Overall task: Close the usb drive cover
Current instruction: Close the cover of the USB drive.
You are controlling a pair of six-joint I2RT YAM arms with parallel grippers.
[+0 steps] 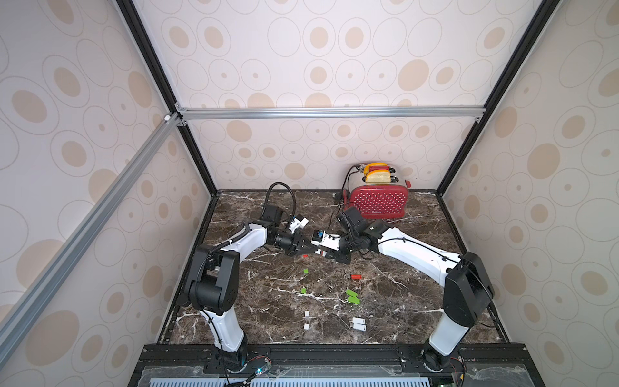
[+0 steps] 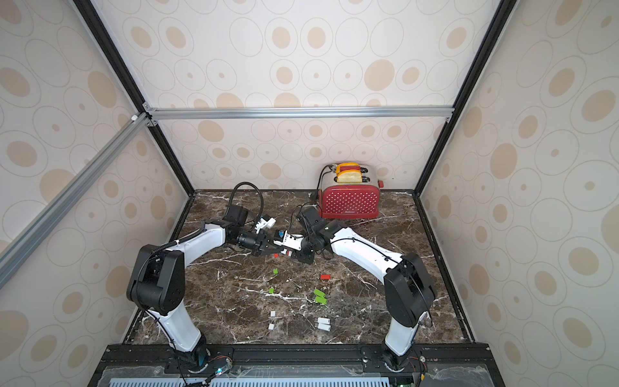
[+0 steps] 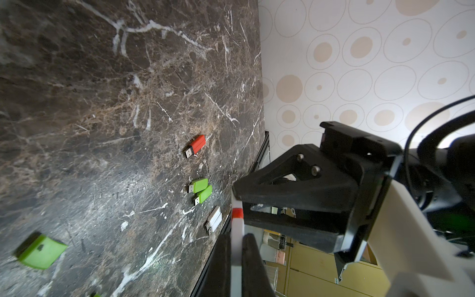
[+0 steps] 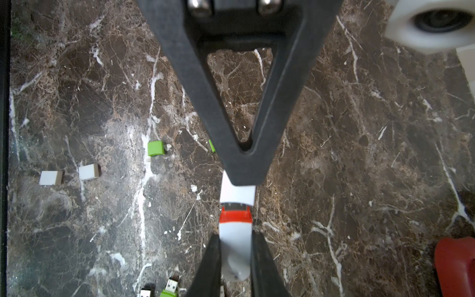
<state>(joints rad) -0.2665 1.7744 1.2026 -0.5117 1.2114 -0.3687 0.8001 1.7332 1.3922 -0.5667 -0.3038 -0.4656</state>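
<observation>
Drive (image 4: 235, 257) up in the air above table (image 1: 268, 301), mid-workspace, between the two arms. White-grey body, red band (image 4: 235, 214) at the mating end. Cover (image 4: 237, 194), white, lined up end to end with it. Thin dark seam visible at the band, so probably not fully seated. Which piece is cover and which is body guessed from shape only, not certain.

Lifted clear and held tip to tip, presumably so both pieces push together along one axis, one arm bracing and the other pressing. Gripped at the far ends, leaving the joint free.

Right gripper (image 4: 235, 236): nearly closed, clamped on drive across its wide side. Left gripper (image 3: 236, 237): closed almost fully, pinching cover across its thin faces.

Likely next: short straight push till the seam is gone. Risk of skew or slip in the pinch.

Further out: red cap (image 1: 304, 255) on table just below the grippers. Green caps (image 1: 305, 271), white caps (image 1: 306, 313) and uncapped spares (image 1: 355, 276) nearer the front. Toaster (image 1: 378, 201) at the back.
</observation>
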